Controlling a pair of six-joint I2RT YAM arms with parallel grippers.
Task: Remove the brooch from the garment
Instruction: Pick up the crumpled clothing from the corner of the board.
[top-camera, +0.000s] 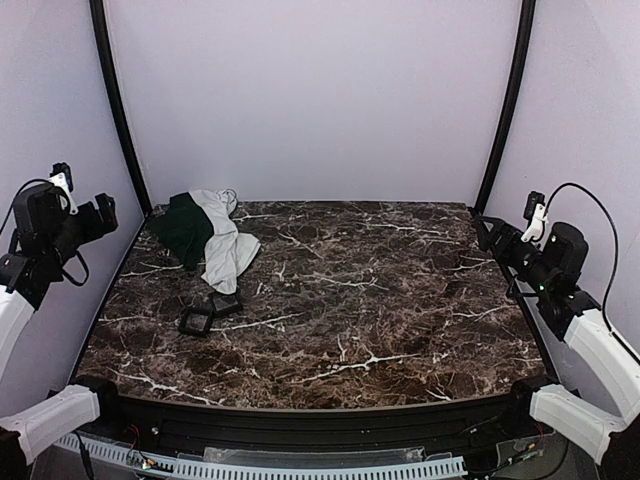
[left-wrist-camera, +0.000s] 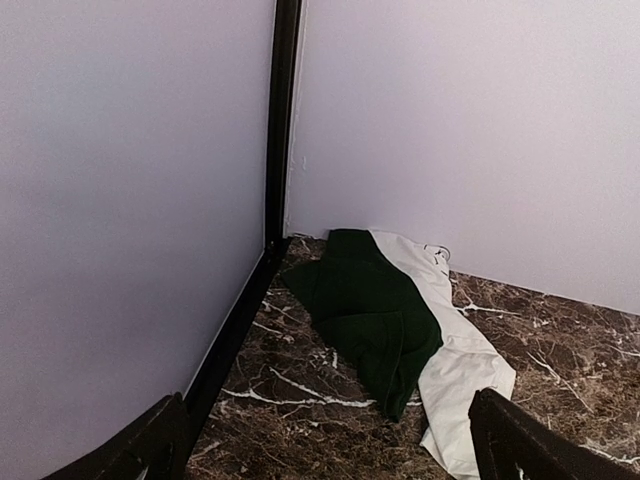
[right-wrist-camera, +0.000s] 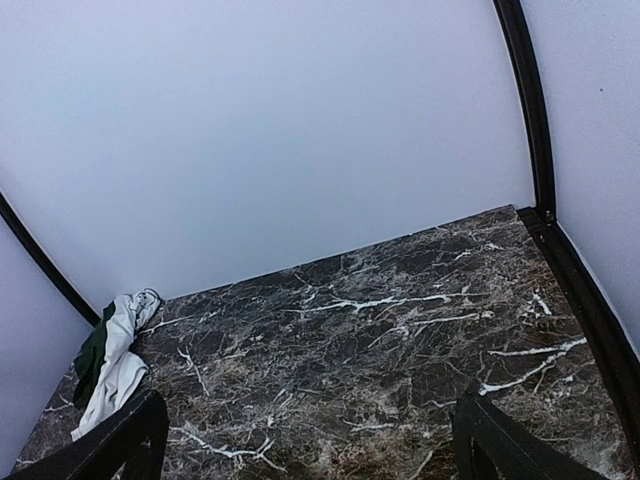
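Left tool (top-camera: 106, 214) spread, right tool (top-camera: 482, 230) spread, at side edges; garment (top-camera: 215, 240) bunched far-left

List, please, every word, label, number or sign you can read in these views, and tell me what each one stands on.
No text can be read in any view.
The garment lies crumpled in the far left corner. Only a few thin dark lines show at its far edge, too small to read as lettering.
The small black square frames show no marking.
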